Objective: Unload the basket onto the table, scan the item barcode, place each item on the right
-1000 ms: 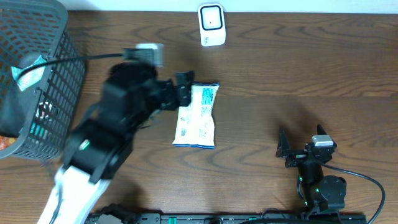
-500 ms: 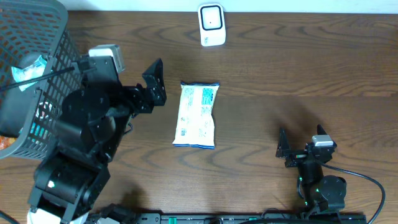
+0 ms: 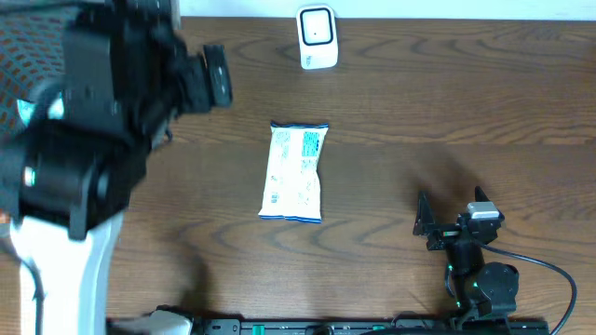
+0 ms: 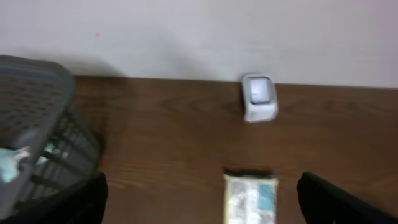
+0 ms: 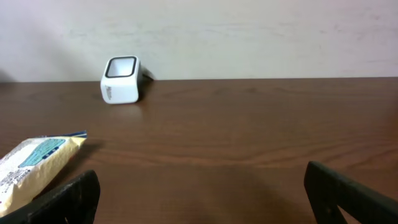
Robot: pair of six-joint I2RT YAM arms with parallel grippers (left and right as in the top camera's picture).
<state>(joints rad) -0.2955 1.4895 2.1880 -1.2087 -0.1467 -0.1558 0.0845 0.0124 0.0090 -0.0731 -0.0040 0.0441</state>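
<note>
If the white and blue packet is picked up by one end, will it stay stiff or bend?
The packet looks like a thin sealed pouch, so it would probably sag when held from one end. It lies puffy yet flat, so it is likely light and unlikely to roll. Its printed film may be slippery.

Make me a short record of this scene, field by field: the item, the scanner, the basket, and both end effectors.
item: snack packet, lying flat mid-table, not held
scanner: small white unit at the far edge, apart from the packet
basket: dark mesh, far left, some packets inside
left end effector: open, empty, near the basket
right end effector: open, empty, at the near right
barcode: cannot tell where it is
</note>
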